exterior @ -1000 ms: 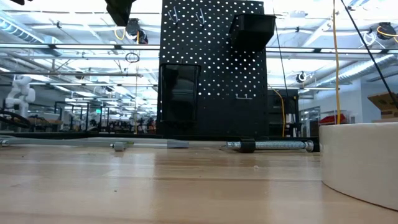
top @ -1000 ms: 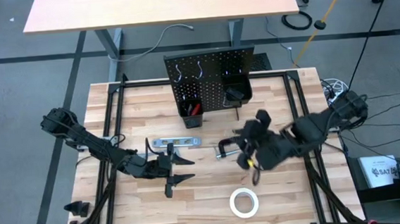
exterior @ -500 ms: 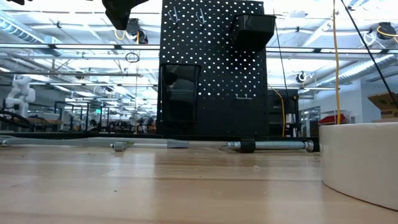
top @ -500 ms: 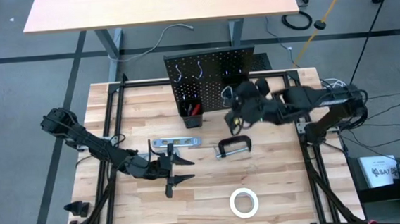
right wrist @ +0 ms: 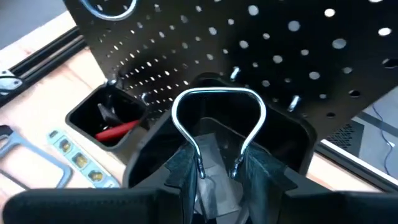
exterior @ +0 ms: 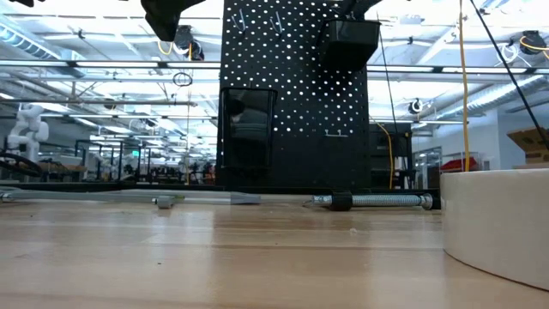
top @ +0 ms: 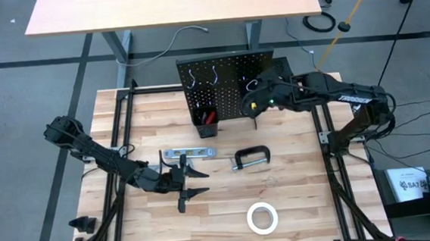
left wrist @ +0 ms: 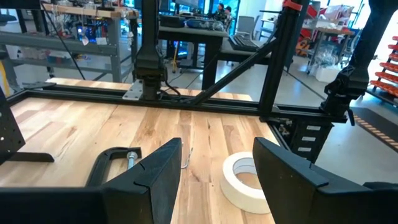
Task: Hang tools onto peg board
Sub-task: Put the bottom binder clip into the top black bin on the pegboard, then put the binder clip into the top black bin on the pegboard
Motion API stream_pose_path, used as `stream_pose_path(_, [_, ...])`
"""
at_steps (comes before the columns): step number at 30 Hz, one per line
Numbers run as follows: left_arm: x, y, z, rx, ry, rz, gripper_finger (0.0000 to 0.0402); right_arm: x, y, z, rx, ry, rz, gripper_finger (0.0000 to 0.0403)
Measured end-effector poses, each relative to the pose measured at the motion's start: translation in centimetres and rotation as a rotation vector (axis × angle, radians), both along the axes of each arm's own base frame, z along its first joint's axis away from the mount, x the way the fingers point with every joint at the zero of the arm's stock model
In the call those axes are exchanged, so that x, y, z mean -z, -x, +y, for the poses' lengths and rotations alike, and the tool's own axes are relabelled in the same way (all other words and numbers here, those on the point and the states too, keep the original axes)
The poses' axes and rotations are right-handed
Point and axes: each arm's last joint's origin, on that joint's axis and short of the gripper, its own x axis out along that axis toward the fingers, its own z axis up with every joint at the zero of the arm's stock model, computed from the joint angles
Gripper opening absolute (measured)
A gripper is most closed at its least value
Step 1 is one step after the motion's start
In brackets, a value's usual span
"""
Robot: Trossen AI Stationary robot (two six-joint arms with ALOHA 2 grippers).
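Hanging in progress: a silver metal loop [right wrist: 217,127] is held at the peg board [top: 227,78] by the right gripper [top: 253,102].

Left to right in the high view: the left gripper [top: 193,181] is seen well above the tabletop [top: 304,205], fingers [left wrist: 155,177] spread apart and empty. Just beyond it the silver level [top: 189,153] lies flat. Near the table's front edge the white tape roll [top: 262,218] lies flat, and the black C-clamp [top: 250,158] lies between the roll and the board. The board stands upright at the back edge, two silver hooks [top: 203,77] near its top; its left bin [top: 204,121] holds a red-handled tool [right wrist: 118,129]. The right gripper is held narrow, pinching the loop's two ends, directly above the board's right bin [right wrist: 249,134]. Contact with that bin cannot be told.
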Motion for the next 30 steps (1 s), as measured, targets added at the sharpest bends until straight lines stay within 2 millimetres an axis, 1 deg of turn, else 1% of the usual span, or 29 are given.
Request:
stream_pose_path(9, [0.0, 0.0, 0.0, 0.0, -0.001, 0.0, 0.0203, 0.09, 0.04, -0.26, -0.022, -0.031, 0.012, 0.0094])
stream_pose_path(12, [0.0, 0.0, 0.0, 0.0, -0.001, 0.0, 0.0203, 0.11, 0.06, -0.26, -0.022, -0.031, 0.015, 0.01])
stream_pose_path(23, [0.0, 0.0, 0.0, 0.0, 0.0, 0.0, 0.0203, 0.14, 0.08, -0.25, -0.039, -0.02, 0.033, 0.0164])
stream_pose_path(30, [0.0, 0.0, 0.0, 0.0, 0.001, 0.0, 0.0203, 0.15, 0.08, -0.25, -0.04, -0.019, 0.034, 0.019])
